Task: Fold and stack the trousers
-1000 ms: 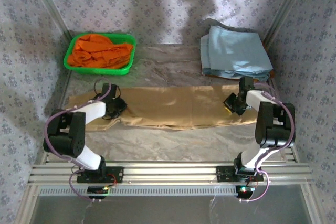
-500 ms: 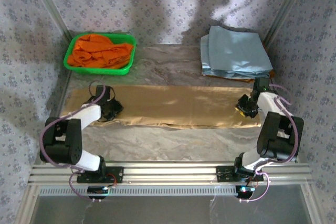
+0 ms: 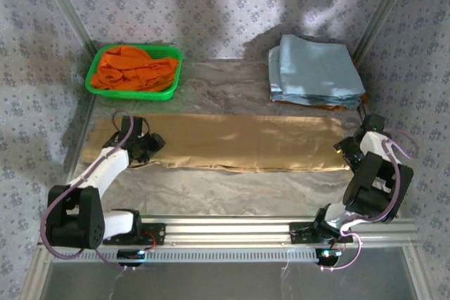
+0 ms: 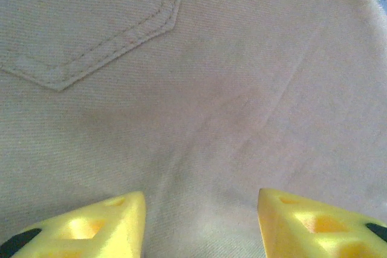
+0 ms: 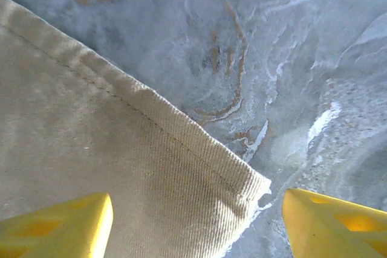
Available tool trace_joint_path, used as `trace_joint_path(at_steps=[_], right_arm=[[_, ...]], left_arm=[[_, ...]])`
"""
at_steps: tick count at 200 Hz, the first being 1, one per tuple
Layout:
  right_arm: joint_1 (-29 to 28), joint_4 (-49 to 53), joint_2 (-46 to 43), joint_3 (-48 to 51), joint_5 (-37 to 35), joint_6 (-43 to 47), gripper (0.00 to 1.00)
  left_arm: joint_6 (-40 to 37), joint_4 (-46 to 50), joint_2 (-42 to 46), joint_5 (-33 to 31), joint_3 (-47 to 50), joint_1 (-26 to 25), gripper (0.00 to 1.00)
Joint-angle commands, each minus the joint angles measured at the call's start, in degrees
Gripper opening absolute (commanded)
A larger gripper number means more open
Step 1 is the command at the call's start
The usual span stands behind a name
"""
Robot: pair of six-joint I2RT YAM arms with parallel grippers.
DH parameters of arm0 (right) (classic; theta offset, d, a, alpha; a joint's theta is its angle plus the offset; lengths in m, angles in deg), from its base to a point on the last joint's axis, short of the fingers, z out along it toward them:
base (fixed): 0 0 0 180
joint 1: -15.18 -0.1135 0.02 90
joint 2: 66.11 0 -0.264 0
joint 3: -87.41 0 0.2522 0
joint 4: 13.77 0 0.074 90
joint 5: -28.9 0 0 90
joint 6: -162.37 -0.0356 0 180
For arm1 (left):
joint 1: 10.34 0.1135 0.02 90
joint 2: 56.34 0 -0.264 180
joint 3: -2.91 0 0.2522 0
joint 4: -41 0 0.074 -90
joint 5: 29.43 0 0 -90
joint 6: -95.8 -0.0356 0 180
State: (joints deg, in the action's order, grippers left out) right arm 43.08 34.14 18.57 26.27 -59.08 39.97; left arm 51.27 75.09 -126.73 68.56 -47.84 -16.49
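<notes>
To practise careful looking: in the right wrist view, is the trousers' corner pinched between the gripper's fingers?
No: the right gripper stands open, and the trousers lie flat on the table beneath it.

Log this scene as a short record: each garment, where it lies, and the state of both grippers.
trousers: tan, laid flat in one long strip across the table
left gripper: open, just above the cloth near a pocket, holding nothing
right gripper: open, over the hem corner at the right end, holding nothing
green basket: back left, holds an orange garment
light blue garments: folded stack, back right
fold status: not yet folded crosswise or stacked
</notes>
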Motion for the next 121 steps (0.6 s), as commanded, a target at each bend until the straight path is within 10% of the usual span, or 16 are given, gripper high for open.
trace_joint_path(at_steps=[1,121], right_arm=[[0.5,-3.1,2.9,2.0,5.0,-0.4,0.76],[-1.1,-6.7,5.9,2.6,16.9,-1.2,0.49]], left_arm=[[-0.2,4.3,2.9,-0.3,0.0,-0.6,0.54],[2.0,7.5,4.1,-4.0,-1.3,-1.8,0.55]])
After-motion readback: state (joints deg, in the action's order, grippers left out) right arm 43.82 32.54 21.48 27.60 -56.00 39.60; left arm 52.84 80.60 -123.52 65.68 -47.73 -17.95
